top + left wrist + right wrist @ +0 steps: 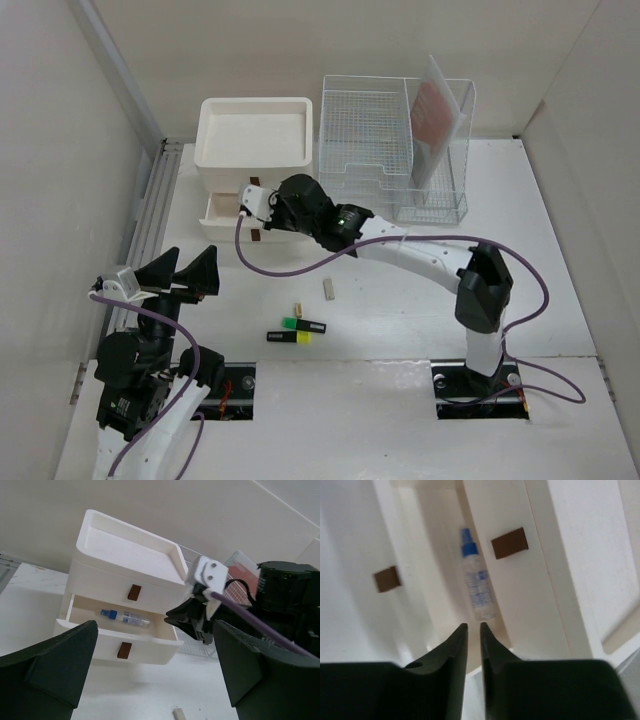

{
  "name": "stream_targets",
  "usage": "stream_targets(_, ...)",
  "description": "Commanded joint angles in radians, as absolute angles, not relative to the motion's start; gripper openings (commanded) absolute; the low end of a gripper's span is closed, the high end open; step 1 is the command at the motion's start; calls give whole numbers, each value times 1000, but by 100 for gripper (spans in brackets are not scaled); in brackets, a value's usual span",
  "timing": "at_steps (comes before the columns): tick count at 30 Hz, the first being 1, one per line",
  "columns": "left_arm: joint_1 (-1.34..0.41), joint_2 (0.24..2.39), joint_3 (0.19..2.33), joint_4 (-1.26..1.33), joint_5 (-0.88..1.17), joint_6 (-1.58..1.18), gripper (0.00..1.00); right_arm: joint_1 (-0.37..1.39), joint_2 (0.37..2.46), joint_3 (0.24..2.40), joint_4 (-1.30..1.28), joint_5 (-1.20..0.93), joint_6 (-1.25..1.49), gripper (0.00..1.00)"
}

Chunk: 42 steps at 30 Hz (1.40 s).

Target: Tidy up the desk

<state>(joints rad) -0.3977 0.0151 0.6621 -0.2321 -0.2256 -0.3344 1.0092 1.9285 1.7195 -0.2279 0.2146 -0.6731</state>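
Note:
The desk (560,290) is a white tabletop with pale walls around it. A white two-drawer box (255,140) stands at the back left, its lower drawer (222,211) pulled out. A clear spray bottle with a blue cap (476,582) lies in that drawer and also shows in the left wrist view (125,617). My right gripper (473,626) hovers just above the drawer's right end (262,208), jaws almost together with nothing between them. My left gripper (187,272) is wide open and empty, raised at the left, facing the box (127,575).
A wire rack (395,150) with a red-and-white folder (437,110) stands at the back right. Two highlighters (297,330), a small wooden piece (297,309) and a beige eraser (328,288) lie mid-desk. A rail (150,220) runs along the left wall.

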Motion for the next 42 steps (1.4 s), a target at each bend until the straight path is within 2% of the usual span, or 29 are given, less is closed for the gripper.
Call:
stream_targets(1, -400, 9, 658, -201, -232, -336, 100, 1017, 1800, 1692, -222, -12, -644, 18)
stream_targets(2, -400, 9, 658, -201, -232, -336, 100, 1017, 1787, 1692, -263, -93, -661, 12)
stream_targets(3, -400, 9, 658, -201, -232, -336, 100, 1006, 1787, 1692, -315, -280, -682, 4)
stream_targets(4, -400, 9, 658, -201, -232, -336, 100, 1006, 1787, 1719, -369, -369, -707, 0)
stream_targets(6, -400, 9, 658, -201, -232, -336, 100, 1006, 1830, 1759, -584, -615, -842, 0)
stream_targets(8, -400, 9, 658, -201, -232, -336, 100, 1006, 1886, 1852, -789, -710, -941, 0)
stream_targets(10, -400, 9, 658, -201, -232, -336, 100, 1006, 1982, 1911, -865, -732, -957, 0)
stream_targets(13, -400, 9, 658, -201, -232, -336, 100, 1006, 2031, 1942, -850, -640, -957, 0)
stream_targets(17, -400, 9, 658, -201, -232, -336, 100, 1006, 2020, 1853, -651, -485, -848, 0)
stream_targets(26, -400, -9, 658, -210, -241, -336, 100, 1006, 2051, 1812, -414, -247, -704, 2)
stream_targets(42, -400, -9, 658, -210, -241, -336, 100, 1006, 2146, 1876, -264, 31, -655, 4)
